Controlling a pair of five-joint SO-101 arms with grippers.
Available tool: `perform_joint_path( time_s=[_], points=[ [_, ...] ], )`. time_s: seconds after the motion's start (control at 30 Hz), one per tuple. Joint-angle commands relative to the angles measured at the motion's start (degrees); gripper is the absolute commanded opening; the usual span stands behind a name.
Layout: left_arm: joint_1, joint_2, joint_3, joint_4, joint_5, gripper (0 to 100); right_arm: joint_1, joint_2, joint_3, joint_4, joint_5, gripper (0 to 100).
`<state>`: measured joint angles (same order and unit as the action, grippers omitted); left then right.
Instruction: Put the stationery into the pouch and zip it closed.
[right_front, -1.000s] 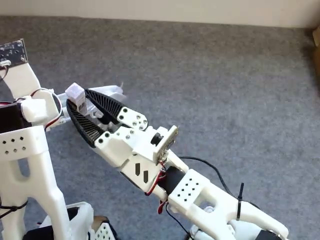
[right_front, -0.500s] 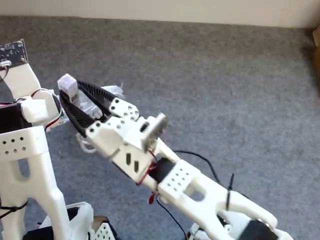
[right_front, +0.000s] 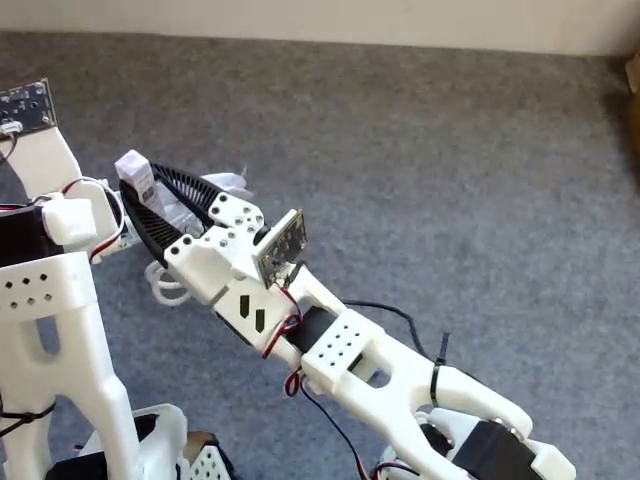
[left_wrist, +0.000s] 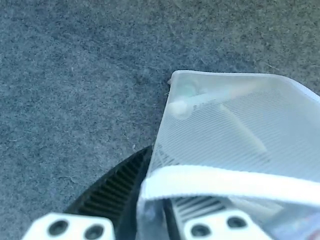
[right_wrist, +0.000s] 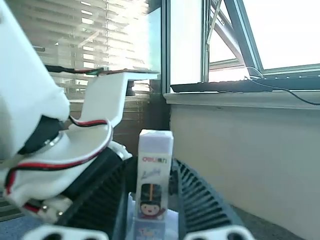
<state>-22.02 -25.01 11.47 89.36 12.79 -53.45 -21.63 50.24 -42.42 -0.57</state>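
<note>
The right hand (right_front: 143, 187) is clamped on a small white stationery box (right_wrist: 154, 175), which stands upright between its black ribbed fingers, lifted above the grey surface (left_wrist: 75, 75) and close beside the left arm. The left hand (left_wrist: 155, 200) looks closed on the edge of the translucent ribbed pouch (left_wrist: 235, 130), pinching it near the white zipper tape. The rest of the pouch stretches away from that hand over the surface.
</note>
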Motion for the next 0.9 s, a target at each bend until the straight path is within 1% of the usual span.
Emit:
perform_joint_path(
  time_s=[0.0, 0.33, 0.43, 0.53, 0.7, 0.87],
  points=[
    [0.6, 1.1, 1.5, -0.8, 0.6, 1, 0.7, -0.7, 0.3, -1.5, -0.2, 0.5],
    [0.6, 1.1, 1.5, -0.8, 0.6, 1, 0.7, -0.8, 4.9, -1.3, -0.1, 1.7],
    [0.6, 1.1, 1.5, -0.8, 0.6, 1, 0.7, -0.9, 5.2, -1.3, 0.3, 8.6],
    [0.6, 1.1, 1.5, -0.8, 0.6, 1, 0.5, -1.0, 6.9, -1.5, 4.2, 15.9],
    [0.6, 1.1, 1.5, -0.8, 0.6, 1, -0.6, -1.0, 8.0, -1.5, 8.8, 16.3],
    [0.6, 1.1, 1.5, -0.8, 0.6, 1, -0.5, -1.0, 8.0, -1.5, 9.0, 16.3]
  ],
)
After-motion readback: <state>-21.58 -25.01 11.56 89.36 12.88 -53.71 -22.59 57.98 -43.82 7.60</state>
